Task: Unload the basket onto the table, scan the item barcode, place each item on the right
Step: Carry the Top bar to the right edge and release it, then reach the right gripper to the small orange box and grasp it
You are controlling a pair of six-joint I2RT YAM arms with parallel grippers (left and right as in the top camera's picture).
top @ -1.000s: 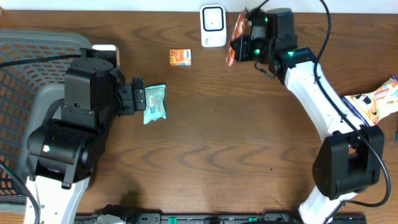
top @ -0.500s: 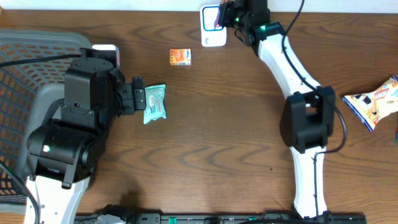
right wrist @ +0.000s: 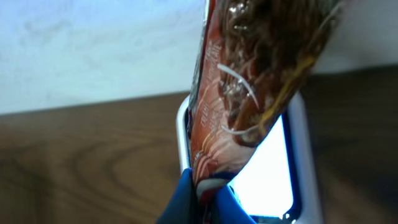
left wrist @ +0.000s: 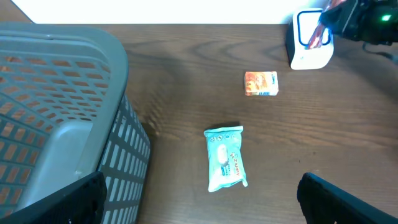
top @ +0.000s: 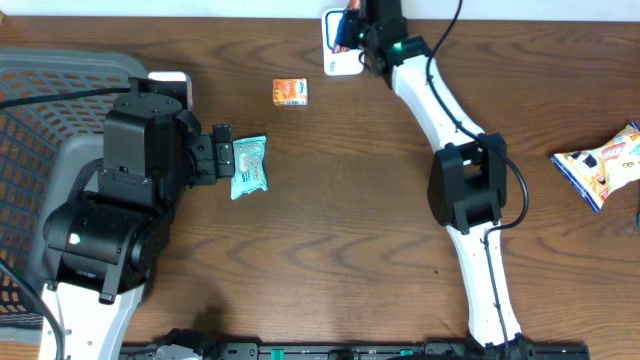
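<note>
Item: the snack packet [right wrist: 249,93], red and brown, hangs directly in front of the white scanner [right wrist: 297,124] at the far edge of the tabletop [top: 350,220]. In the overhead view we cannot tell if it touches the scanner.
Right jaws: clenched on the snack packet at the end of the right arm [top: 450,120], which is stretched far forward.
Why held so: we judge that the packet is hung upright with one flat face against the lit window, so the reader can catch the code. The barcode itself we cannot see.
Left jaws: released and wide apart, holding nothing, high above the teal wipes packet [left wrist: 225,158]. We think this arm only waits.
Other goods: a small orange box [top: 290,92] lies between the teal packet and the scanner. A yellow-white snack bag [top: 600,165] lies at the right edge, well apart from the rest.
Basket: the grey mesh basket [top: 40,90] stands at the left side, probably for goods already scanned. In these views we see nothing in it.
Tabletop: dark brown wood with clear grain, flat and matte.
Room: a plain white wall [right wrist: 93,50] rises behind the scanner.
Step in hand: presenting the packet. A small turn may be needed if no code is read.
</note>
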